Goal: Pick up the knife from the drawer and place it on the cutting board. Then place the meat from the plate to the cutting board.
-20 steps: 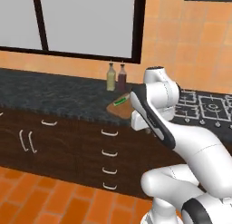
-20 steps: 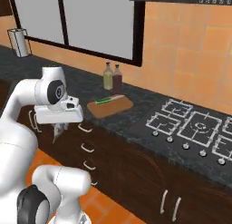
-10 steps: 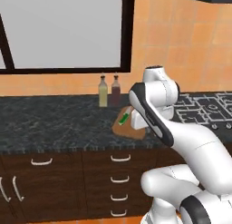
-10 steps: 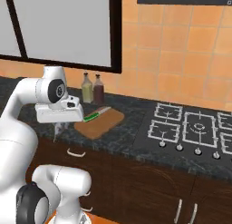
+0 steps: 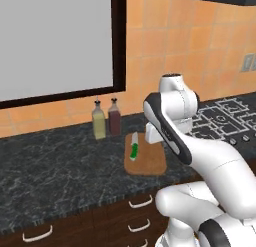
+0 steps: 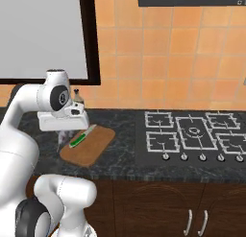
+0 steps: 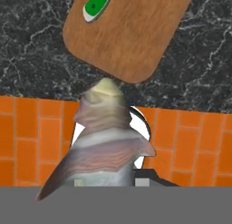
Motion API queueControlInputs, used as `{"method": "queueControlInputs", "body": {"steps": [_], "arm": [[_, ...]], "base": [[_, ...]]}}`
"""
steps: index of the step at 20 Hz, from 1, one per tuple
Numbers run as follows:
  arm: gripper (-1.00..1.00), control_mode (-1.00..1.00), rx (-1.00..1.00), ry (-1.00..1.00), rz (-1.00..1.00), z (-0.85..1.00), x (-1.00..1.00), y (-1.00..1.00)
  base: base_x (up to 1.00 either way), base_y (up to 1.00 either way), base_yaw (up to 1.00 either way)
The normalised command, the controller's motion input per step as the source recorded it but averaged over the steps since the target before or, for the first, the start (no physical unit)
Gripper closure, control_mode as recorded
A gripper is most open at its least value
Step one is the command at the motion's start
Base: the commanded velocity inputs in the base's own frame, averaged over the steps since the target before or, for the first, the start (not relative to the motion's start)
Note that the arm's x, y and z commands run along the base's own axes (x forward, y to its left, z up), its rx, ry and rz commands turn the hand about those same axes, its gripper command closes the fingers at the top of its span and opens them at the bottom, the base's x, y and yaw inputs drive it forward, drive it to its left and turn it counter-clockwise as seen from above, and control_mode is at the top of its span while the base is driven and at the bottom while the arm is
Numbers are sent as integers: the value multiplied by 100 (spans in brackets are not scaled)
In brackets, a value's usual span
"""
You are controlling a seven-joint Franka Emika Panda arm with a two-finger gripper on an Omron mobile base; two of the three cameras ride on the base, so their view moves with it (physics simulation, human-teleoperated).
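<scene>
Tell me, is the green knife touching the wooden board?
Touching. In the left base view the knife lies flat on the cutting board, with no gap beneath; the hand view also shows its green handle resting on the wood.

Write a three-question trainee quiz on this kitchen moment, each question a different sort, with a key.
1. True or false: the knife lies on the cutting board.
2. What does the gripper hold? A) a bottle B) the meat C) nothing
3. Fill in: the two bottles stand on the counter just beyond the ____.

Key: 1 true; 2 B; 3 cutting board.
</scene>
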Motion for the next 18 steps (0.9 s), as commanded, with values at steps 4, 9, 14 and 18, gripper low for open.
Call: {"method": "queueControlInputs", "body": {"steps": [4, 9, 14, 18], "arm": [[100, -100, 0, 0, -6, 3, 3, 0], [100, -100, 5, 9, -29, -38, 87, 0], [100, -100, 5, 14, -39, -100, 100, 6], [100, -100, -4, 2, -24, -86, 100, 34]], "base": [[6, 14, -23], [0, 0, 0], [0, 0, 0], [0, 0, 0]]}}
